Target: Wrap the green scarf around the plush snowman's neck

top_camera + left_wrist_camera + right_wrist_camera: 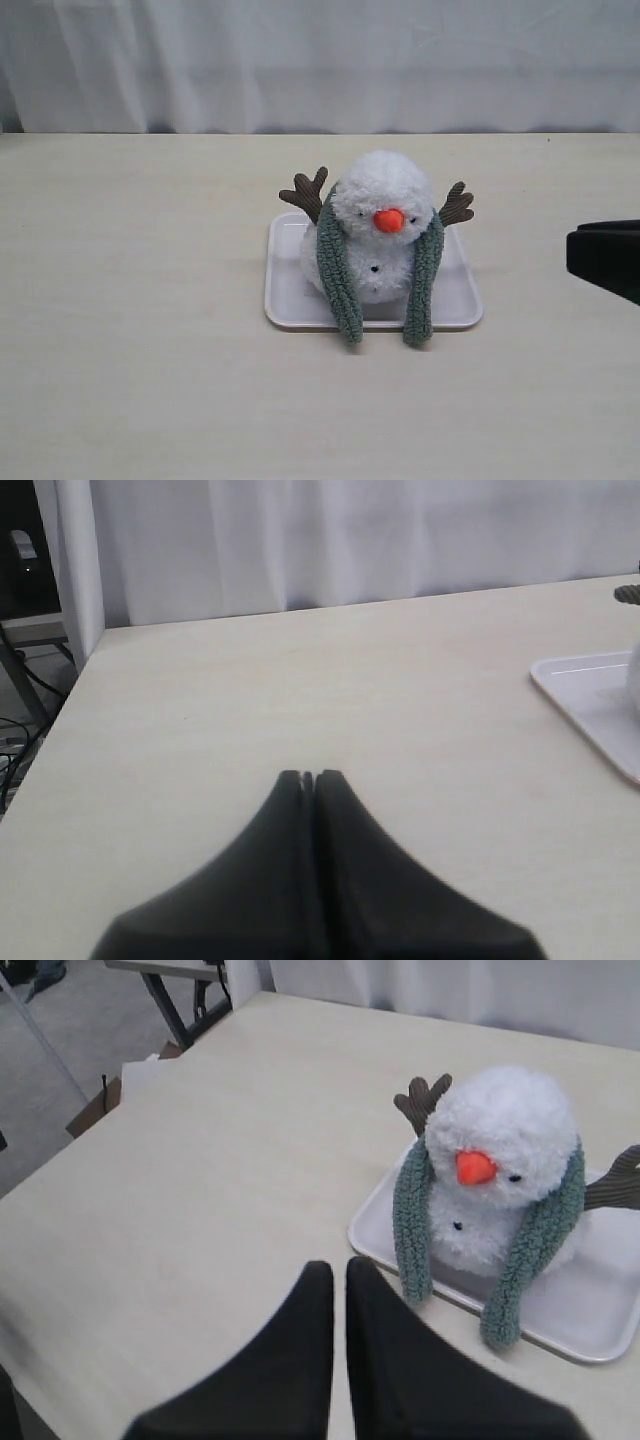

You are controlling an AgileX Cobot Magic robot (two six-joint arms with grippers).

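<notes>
The right claw and left claw are closed and empty. The green scarf hangs loose round the plush snowman on the tray. One tug could slide it off.

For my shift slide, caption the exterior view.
A plush snowman on a white tray, green scarf hung round it, both ends dangling in front.

Fluffy white plush snowman, fuzzy knitted green scarf, smooth plastic tray, matt wood-look table
</notes>
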